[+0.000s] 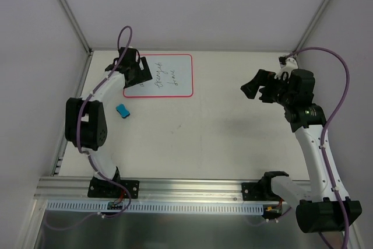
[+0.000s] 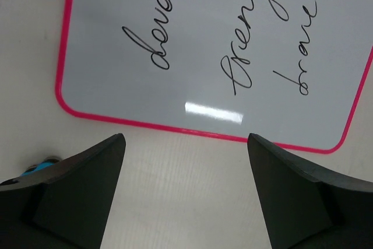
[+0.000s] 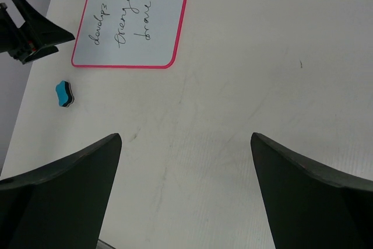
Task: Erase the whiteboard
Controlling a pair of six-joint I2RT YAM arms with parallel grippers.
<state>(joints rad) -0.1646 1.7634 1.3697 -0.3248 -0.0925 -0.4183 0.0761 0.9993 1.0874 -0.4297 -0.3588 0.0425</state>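
Across the whiteboard (image 2: 192, 80), cursive includes "brave"; left claw (image 2: 185, 138) and right claw (image 3: 185, 138) gape empty.

Top view overhead, looking down; left wrist close above whiteboard (image 2: 221, 45); right wrist farther back; all share whiteboard.

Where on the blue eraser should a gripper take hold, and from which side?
Probably take the blue eraser across its narrow width, on the two long sides, coming straight down: it lies flat, clear of the whiteboard, and the open left gripper is nearest.
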